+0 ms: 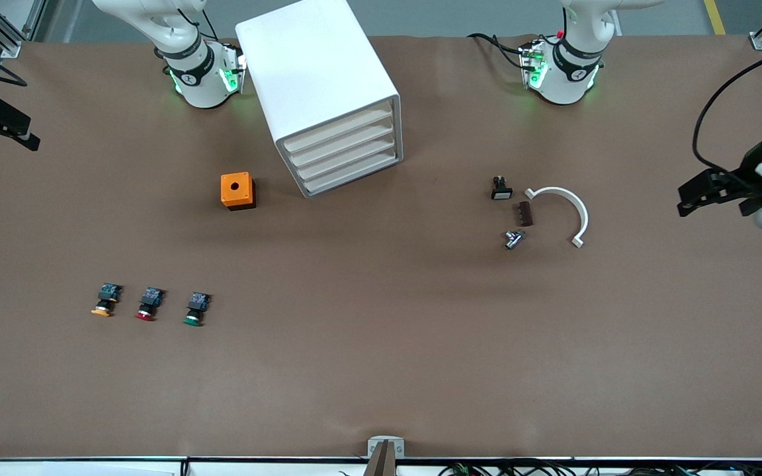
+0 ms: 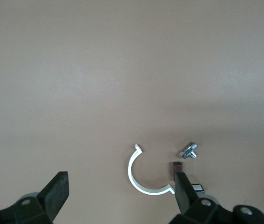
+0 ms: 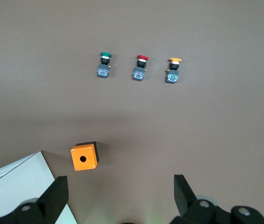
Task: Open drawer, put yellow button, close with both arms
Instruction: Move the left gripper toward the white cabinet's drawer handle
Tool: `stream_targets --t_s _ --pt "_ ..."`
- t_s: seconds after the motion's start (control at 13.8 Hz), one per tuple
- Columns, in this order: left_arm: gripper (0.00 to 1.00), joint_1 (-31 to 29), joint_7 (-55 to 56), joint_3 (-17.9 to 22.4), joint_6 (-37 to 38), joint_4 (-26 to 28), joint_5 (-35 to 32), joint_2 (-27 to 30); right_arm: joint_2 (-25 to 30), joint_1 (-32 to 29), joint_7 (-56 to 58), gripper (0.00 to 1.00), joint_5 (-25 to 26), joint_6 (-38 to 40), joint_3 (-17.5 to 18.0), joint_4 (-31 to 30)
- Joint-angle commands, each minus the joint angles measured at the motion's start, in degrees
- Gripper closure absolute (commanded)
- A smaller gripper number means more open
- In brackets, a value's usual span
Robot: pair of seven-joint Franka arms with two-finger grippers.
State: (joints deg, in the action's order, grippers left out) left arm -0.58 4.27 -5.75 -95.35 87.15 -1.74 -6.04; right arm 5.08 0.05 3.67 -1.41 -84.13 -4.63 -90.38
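The white cabinet (image 1: pixel 318 73) stands between the arm bases, and its uppermost drawer (image 1: pixel 338 129) is shut like the three below it. The yellow button (image 1: pixel 103 301) lies nearer the front camera at the right arm's end, outermost in a row with a red-capped (image 1: pixel 148 305) and a green-capped button (image 1: pixel 196 309). It also shows in the right wrist view (image 3: pixel 173 70). My right gripper (image 1: pixel 24 135) (image 3: pixel 121 198) hangs open and empty above the table at the right arm's end. My left gripper (image 1: pixel 688 198) (image 2: pixel 121 196) hangs open and empty above the left arm's end.
An orange box with a hole (image 1: pixel 237 190) sits beside the cabinet toward the right arm's end. Toward the left arm's end lie a white curved bracket (image 1: pixel 569 208), a brown block (image 1: pixel 525 213), a small black part (image 1: pixel 501 189) and a metal bolt (image 1: pixel 513 238).
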Motion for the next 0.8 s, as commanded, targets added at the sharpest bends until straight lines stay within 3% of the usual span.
stream_targets --t_s 0.0,0.29,0.72 --pt "0.00 2.50 6.16 -0.67 0.60 -0.93 1.91 -2.92 -3.22 -0.84 0.54 0.00 -0.09 0.02 0.76 1.52" --pt "0.00 9.52 24.42 -0.76 0.51 -1.46 2.01 -10.11 -8.41 -2.06 0.63 0.00 0.44 -4.46 0.59 1.70" --pt "0.00 18.67 52.46 -0.58 0.51 -5.50 1.48 -21.99 -18.42 -9.35 1.16 0.00 2.20 -11.83 0.67 1.35"
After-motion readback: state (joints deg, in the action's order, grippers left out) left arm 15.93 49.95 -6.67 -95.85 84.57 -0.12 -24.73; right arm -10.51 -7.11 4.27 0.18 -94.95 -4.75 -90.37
